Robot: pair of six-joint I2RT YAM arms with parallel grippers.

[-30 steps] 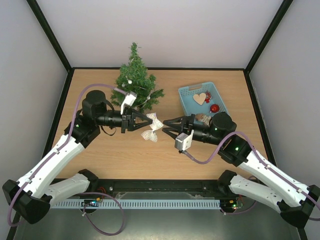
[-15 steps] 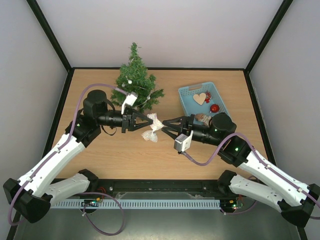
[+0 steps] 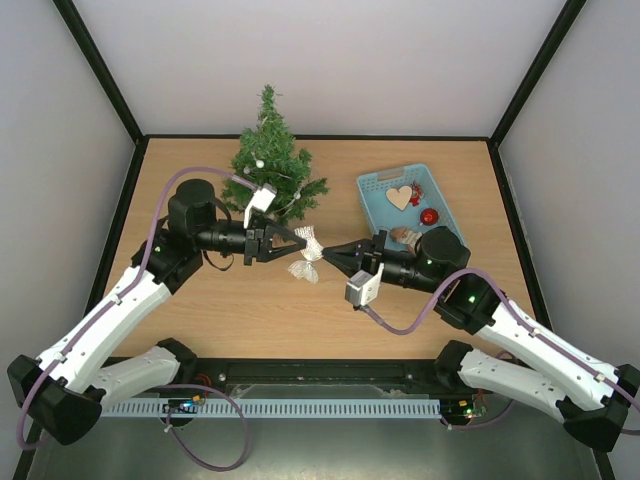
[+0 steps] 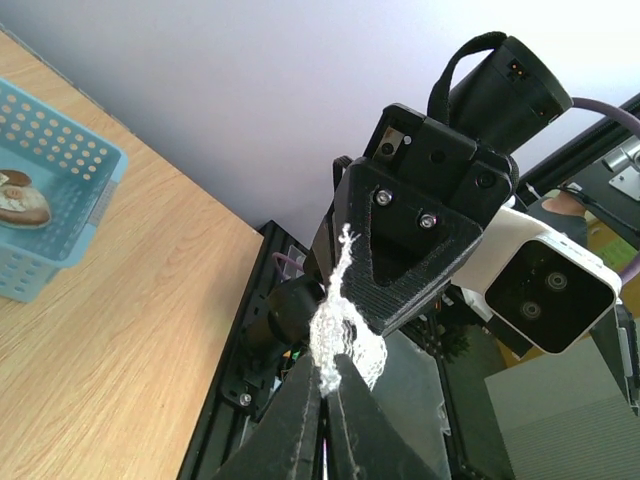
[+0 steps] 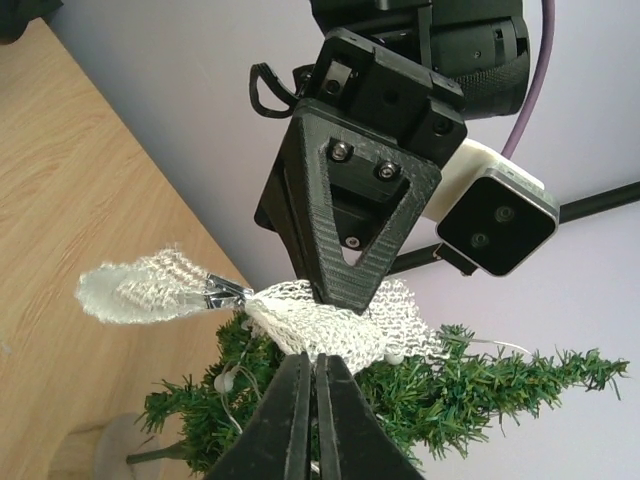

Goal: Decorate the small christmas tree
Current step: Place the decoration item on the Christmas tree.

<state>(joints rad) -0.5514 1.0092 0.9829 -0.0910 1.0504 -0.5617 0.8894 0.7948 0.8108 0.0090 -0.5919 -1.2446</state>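
On your wooden desk (image 3: 240,310), a light-blue perforated basket (image 3: 366,200) sits at the right rear. In it you see a wooden heart (image 3: 400,196), a red bauble (image 3: 429,216) and a brownish ornament (image 3: 405,237). Left of it, a white mesh bow (image 3: 305,255) hangs above the desk.

You can pass over the bare table (image 3: 280,320) near the arm bases. Farther back, the small christmas tree (image 3: 270,160) blocks the left and the blue basket (image 3: 372,184) the right. The left gripper (image 3: 302,241) and right gripper (image 3: 326,249) meet on the white bow (image 3: 300,270), blocking each other.
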